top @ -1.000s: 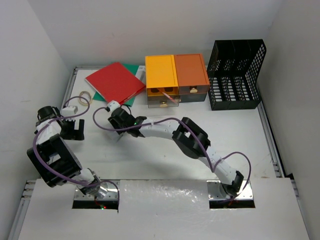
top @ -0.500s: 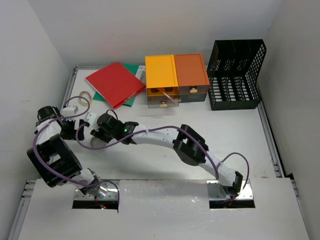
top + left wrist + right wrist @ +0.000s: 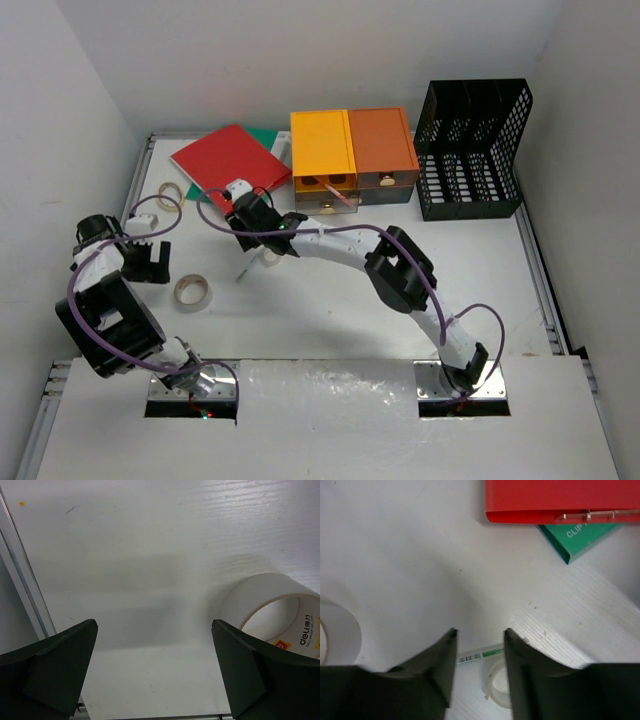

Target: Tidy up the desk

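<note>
Two arms work over a white desk (image 3: 300, 315) that fills a booth of plain white walls, with grey rails (image 3: 545, 290) running down its sides.

Three things line the far edge. At 11 o'clock a red folder (image 3: 228, 163) lies flat over a green clipboard (image 3: 270, 140). At 12 o'clock, just beside the folder's corner, sits a yellow-and-orange drawer box (image 3: 352, 150). At 1 o'clock, just beside the box, stands a black mesh rack (image 3: 470, 150).

The right arm stretches from its base at 5 o'clock across the middle of the desk toward 11 o'clock. The right claw (image 3: 480, 635) hangs just short of the folder's near edge. Its jaws are partway apart, with nothing clamped between them. On the desk beneath them lie a thin barcoded stick (image 3: 477, 656) and a small clear ring of tape (image 3: 495, 680), close together. Whether the two touch cannot be told.

The left claw (image 3: 147, 262) points down at bare desk at 9 o'clock, near the left rail. Its jaws are spread wide and empty. A white tape roll (image 3: 194, 291) lies flat at 8 o'clock, near that claw. In the left wrist view the roll's rim runs behind one finger (image 3: 245, 675). A tan ring (image 3: 171, 189) rests at 10 o'clock, between the left rail and the folder.

The desk surface is matte white, faintly ribbed, with a few small specks.
</note>
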`<action>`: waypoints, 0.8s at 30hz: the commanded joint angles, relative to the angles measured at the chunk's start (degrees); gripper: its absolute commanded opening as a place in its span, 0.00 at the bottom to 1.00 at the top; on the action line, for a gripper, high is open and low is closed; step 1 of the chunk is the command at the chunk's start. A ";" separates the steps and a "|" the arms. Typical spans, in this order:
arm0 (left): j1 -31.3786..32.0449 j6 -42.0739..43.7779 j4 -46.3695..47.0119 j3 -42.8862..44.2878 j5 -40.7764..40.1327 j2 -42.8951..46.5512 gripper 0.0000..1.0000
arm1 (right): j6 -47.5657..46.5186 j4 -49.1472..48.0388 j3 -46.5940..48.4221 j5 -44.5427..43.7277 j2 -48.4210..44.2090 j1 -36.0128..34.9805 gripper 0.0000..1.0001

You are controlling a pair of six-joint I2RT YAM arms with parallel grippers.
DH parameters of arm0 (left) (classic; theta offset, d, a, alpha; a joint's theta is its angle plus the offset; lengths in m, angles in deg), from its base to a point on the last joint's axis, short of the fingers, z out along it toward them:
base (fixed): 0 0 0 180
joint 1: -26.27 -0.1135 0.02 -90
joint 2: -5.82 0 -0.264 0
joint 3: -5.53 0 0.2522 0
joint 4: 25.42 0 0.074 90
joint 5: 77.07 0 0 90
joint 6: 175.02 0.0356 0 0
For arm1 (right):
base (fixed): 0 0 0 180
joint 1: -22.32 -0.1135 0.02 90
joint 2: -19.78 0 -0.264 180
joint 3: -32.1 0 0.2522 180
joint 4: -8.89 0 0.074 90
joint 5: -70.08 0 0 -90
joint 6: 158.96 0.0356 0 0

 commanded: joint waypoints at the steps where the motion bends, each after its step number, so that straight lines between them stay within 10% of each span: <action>1: -0.27 1.11 0.40 -0.59 0.98 2.29 0.98 | 7.38 -0.13 0.48 0.27 0.52 -1.33 0.46; 11: -0.36 1.38 0.84 -1.65 1.33 2.29 0.98 | 26.20 -17.71 -16.33 -2.45 -4.24 -1.50 0.47; 24: -0.27 2.34 1.89 -2.53 2.11 2.21 0.98 | 25.61 -12.28 -13.09 -11.24 1.12 -2.03 0.57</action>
